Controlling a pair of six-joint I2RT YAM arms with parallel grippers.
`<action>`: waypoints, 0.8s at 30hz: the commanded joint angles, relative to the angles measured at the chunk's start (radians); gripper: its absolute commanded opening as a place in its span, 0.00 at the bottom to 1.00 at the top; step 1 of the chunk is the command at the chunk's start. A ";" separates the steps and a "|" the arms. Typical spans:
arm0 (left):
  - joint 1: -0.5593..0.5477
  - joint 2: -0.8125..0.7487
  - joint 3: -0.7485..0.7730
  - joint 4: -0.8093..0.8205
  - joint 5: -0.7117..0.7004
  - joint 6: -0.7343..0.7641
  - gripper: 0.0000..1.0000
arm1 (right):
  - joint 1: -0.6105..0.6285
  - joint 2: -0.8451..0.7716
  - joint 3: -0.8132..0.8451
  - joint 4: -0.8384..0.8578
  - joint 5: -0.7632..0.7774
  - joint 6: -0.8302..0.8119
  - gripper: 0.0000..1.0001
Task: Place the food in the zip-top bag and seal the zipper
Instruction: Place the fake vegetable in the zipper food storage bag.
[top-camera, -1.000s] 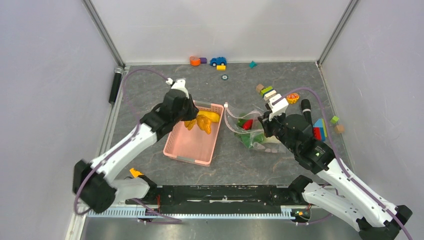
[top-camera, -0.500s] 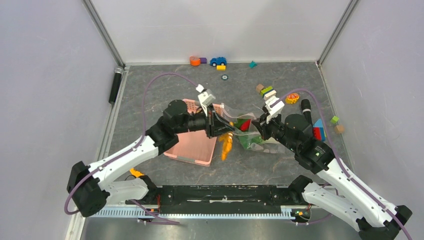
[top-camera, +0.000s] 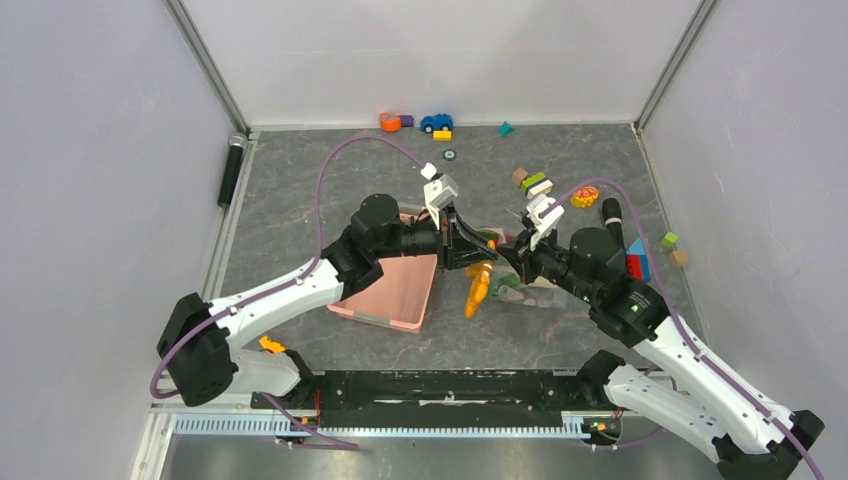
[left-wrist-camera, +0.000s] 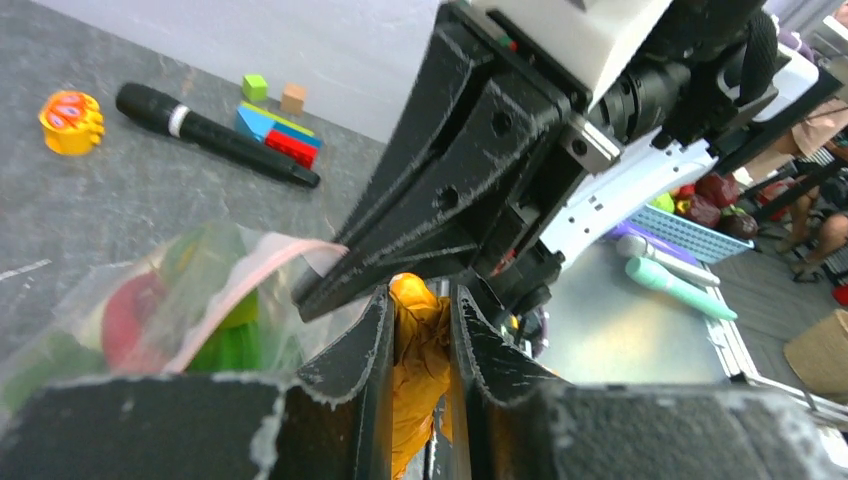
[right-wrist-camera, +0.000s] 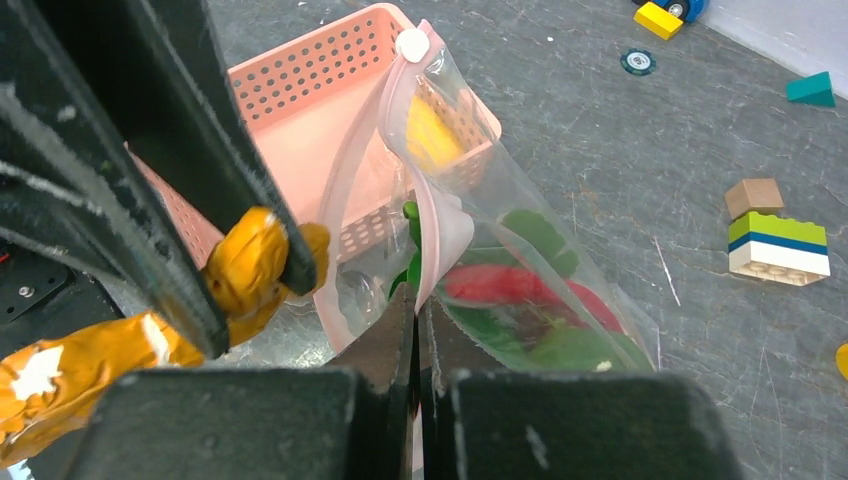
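My left gripper (top-camera: 477, 258) is shut on an orange food piece (top-camera: 477, 287), which hangs down right by the bag's mouth. In the left wrist view the piece (left-wrist-camera: 418, 330) sits between my two fingers (left-wrist-camera: 372, 345). The clear zip-top bag (top-camera: 527, 291) holds a red chili (right-wrist-camera: 500, 285) and green pieces (right-wrist-camera: 565, 345). My right gripper (top-camera: 510, 256) is shut on the bag's pinkish zipper strip (right-wrist-camera: 432, 215) and holds that edge up. The white slider tab (right-wrist-camera: 411, 44) sits at the strip's far end. The left fingers and the orange piece (right-wrist-camera: 250, 265) also show in the right wrist view.
A pink slotted basket (top-camera: 390, 291) stands left of the bag. Building blocks (top-camera: 532, 182) and a toy car (top-camera: 436, 122) lie toward the back. A black microphone (top-camera: 231, 170) lies at the left edge, another (top-camera: 611, 218) and more blocks (top-camera: 640, 262) at the right.
My left arm lifted the orange piece out of the pink basket and carried it right to the bag's mouth. The right gripper kept its hold on the bag edge and shifted slightly left.
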 joint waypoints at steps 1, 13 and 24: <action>-0.004 0.007 0.015 0.148 -0.125 0.029 0.02 | -0.002 -0.008 0.021 0.073 -0.039 0.005 0.01; -0.008 0.095 -0.043 0.235 -0.632 -0.074 0.02 | -0.001 -0.038 0.047 0.077 -0.110 0.066 0.00; -0.071 0.090 -0.077 0.218 -1.019 -0.101 0.02 | -0.001 -0.044 0.074 0.062 -0.128 0.101 0.00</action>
